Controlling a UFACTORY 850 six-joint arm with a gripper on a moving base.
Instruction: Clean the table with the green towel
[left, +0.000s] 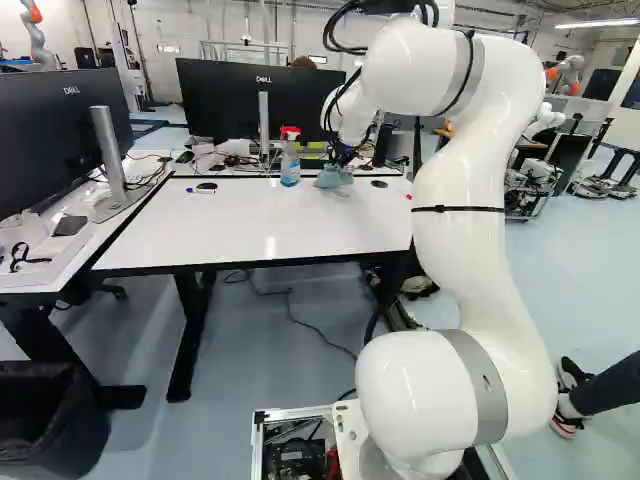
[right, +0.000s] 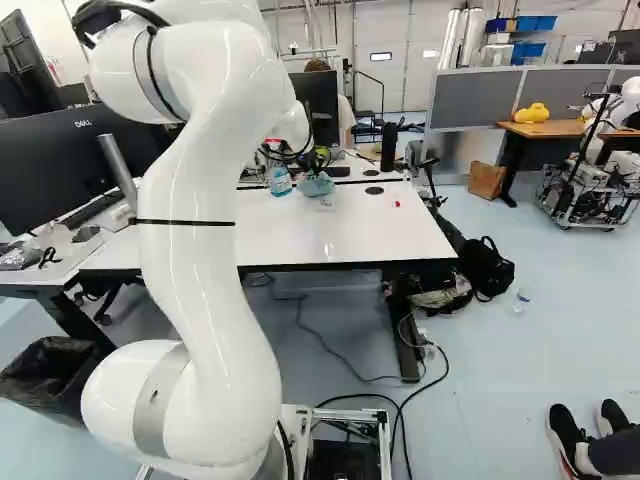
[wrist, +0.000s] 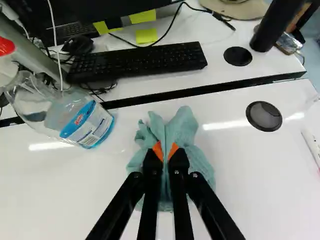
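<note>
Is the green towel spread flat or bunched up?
Bunched up: the towel is pinched in the gripper, crumpled folds fanning out around it.

spray bottle (wrist: 87, 122) beside towel (wrist: 195, 157), open tabletop (wrist: 255, 175) opposite

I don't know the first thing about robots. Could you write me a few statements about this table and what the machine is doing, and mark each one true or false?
1. The gripper has the green towel pinched between its two fingers. True.
2. The spray bottle has a red top. True.
3. The bottle is lying on its side. False: it stands upright on the white table.
4. The towel is spread out flat and smooth. False: it is bunched up around the fingers.
5. The keyboard is on the same table as the towel. False: the keyboard is on the desk behind, past the dark edge.
</note>
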